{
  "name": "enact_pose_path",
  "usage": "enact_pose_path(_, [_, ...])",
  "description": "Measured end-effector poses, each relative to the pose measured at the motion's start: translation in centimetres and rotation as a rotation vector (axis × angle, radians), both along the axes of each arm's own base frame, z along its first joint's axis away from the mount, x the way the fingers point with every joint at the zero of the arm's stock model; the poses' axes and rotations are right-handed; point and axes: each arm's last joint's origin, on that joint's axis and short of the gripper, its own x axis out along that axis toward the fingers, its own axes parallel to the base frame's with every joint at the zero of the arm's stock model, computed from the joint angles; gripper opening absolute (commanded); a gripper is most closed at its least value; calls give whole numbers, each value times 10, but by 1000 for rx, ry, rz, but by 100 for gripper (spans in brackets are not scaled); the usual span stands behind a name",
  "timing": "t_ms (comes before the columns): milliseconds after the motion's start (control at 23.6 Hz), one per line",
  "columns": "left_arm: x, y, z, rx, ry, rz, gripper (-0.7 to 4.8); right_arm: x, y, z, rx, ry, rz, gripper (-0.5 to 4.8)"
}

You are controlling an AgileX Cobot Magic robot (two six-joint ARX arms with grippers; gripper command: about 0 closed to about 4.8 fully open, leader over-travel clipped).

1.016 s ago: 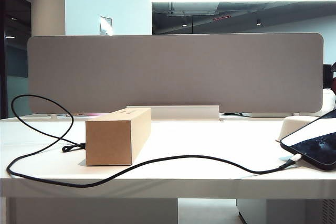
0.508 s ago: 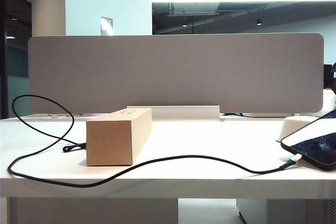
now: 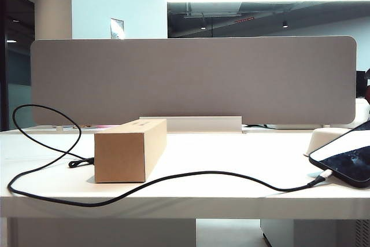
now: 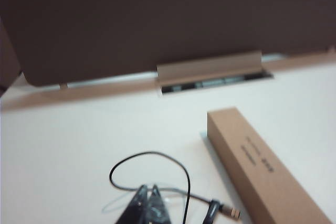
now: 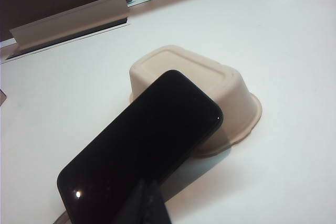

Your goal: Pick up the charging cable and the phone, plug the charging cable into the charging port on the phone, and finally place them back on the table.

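Exterior view: I see the charging cable (image 3: 173, 176) lying slack across the surface (image 3: 231, 154), looping at the left, passing in front of the cardboard box (image 3: 128, 150) and ending at the lower edge of the phone (image 3: 347, 163) on the right; it looks plugged in, though the charging port itself is too small to make out. No arm shows here.
Left wrist view: my left end effector (image 4: 147, 208) is closed and empty above a cable loop (image 4: 152, 174); a plug end (image 4: 231, 212) lies beside the box (image 4: 262, 171).
Right wrist view: my right end effector (image 5: 147, 203) is closed, holding nothing, near the phone (image 5: 142, 156), which leans on an upturned white tray (image 5: 210, 82).
Handling: I judge the cord light and floppy, best pinched close to its stiff plug. The phone seems rigid, glossy, slippery; I'd take it across its long edges, away from the screen.
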Motion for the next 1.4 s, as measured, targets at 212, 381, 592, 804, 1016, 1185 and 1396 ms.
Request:
enact_pose_path(212, [-1,3,-35,-24,-131,23,-6,0,0,0,0,0,0,-5])
enact_pose_path(381, [-4,6,-43,-51,-189,46,-6,0,0,0,0,0,0,-5])
enact_pose_path(592, [-4,7,-52,-59,-198,58,-6,0,0,0,0,0,0,-5])
enact_pose_path(804, [2,7,-70,-59,-176,57,-6,0,0,0,0,0,0,-5])
enact_pose_path(1016, [6,8,-79,-7,-238,74,-6,0,0,0,0,0,0,-5])
enact_pose_path(1185, [6,8,-79,68,-256,85,-6,0,0,0,0,0,0,-5])
enact_pose_path(1396, [9,8,-89,107,-233,91,-6,0,0,0,0,0,0,-5])
